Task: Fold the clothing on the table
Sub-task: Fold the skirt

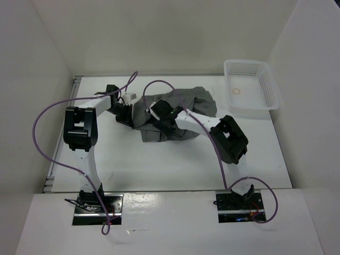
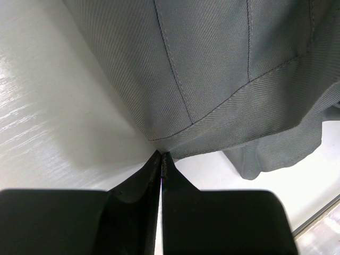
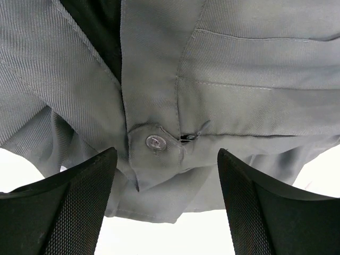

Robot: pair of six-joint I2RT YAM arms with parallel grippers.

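Observation:
The clothing [image 1: 183, 103] is a grey garment lying crumpled in the middle of the table [image 1: 159, 170]. My left gripper [image 1: 128, 112] is at its left edge. In the left wrist view that gripper [image 2: 161, 154] is shut, its tips pinching a seamed edge of the clothing [image 2: 212, 69] that pulls to a point there. My right gripper [image 1: 162, 119] hovers over the garment's middle. In the right wrist view it [image 3: 166, 154] stands open, its fingers [image 3: 79, 202] either side of a waistband flap with a shiny grey button [image 3: 155, 142].
A white mesh basket [image 1: 251, 87] stands at the back right with a small ring inside. White walls enclose the table; a metal rail [image 1: 51, 172] runs along its left edge. Purple cables loop over both arms.

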